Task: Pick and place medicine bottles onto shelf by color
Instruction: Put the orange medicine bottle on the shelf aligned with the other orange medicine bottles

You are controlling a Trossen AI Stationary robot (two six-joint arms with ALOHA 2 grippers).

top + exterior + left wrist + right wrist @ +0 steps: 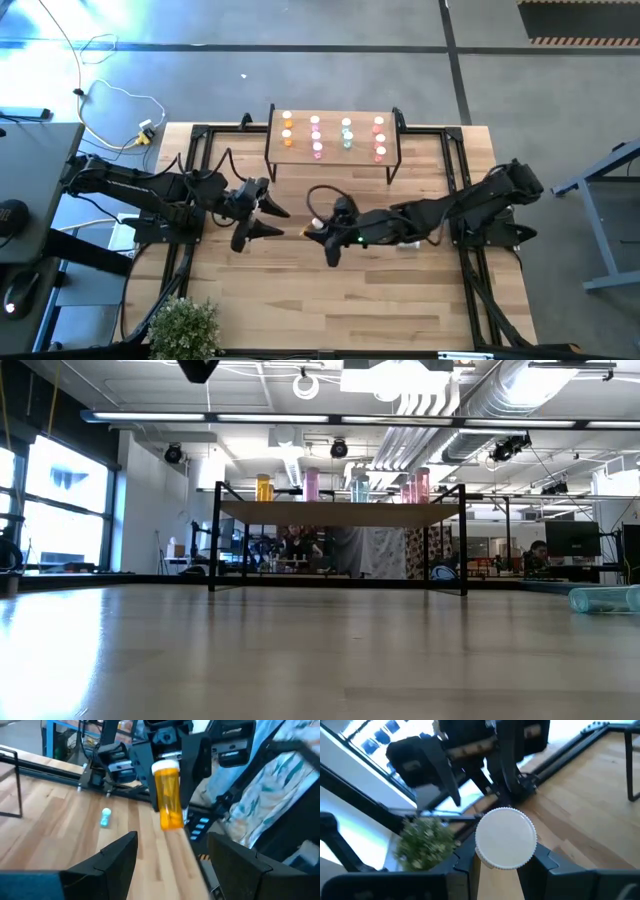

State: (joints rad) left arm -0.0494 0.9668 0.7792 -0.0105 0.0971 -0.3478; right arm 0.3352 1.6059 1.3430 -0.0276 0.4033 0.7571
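Currently right gripper (316, 232) clamped on orange bottle (169, 795) mid-table, facing left gripper (272, 220), whose fingers stand apart, empty.

Orange bottle (168, 795) with white cap (506, 838) clamped upright in my right tool (318, 232), over middle of desk. Teal bottle (105, 817) lies on its side on desk, apart from the rest. Shelf (333, 153), light wood on black legs, stands at desk's far edge. Bottles on shelf (332, 135) upright in colour columns: orange, pink, teal, red, left to right in high view.
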